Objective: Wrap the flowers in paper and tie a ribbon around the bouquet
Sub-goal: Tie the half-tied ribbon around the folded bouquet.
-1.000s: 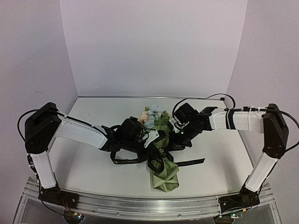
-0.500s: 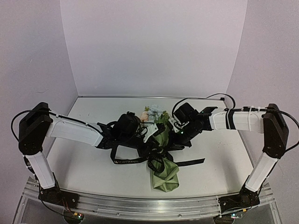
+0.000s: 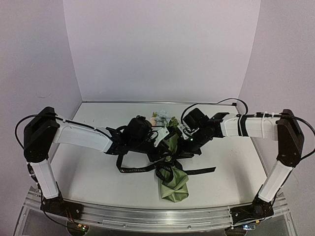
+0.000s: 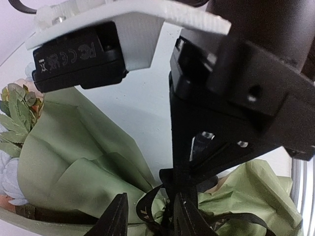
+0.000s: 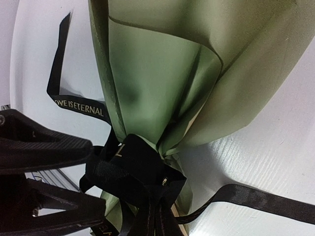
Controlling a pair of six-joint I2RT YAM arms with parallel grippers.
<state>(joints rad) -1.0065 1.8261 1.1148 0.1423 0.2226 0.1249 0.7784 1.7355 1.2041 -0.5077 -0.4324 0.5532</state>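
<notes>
The bouquet lies along the table's middle, its flowers [image 3: 160, 118] at the far end. Its olive-green paper [image 3: 173, 186] cone points toward me; the same paper [image 4: 74, 172] fills the left wrist view. The black ribbon [image 5: 129, 167] is wound round the cone's narrow waist, with lettered tails [image 3: 134, 170] trailing left and right. My left gripper [image 4: 150, 216] hovers open at the knot. A loose ribbon loop [image 4: 146, 204] hangs between its fingers without being pinched. My right gripper [image 5: 158, 223] is shut on the ribbon bunched at the knot, right beside the left one.
A ribbon tail [image 5: 268, 200] runs right across the white table [image 3: 88, 162]. Another tail [image 5: 78, 105], lettered in gold, curves left. The left gripper's black fingers [image 5: 47, 147] crowd the right wrist view. Walls [image 3: 162, 49] enclose the back and sides.
My left gripper has opened and let go of the ribbon, and its arm shifted slightly toward the back. The right gripper stayed shut at the knot.
</notes>
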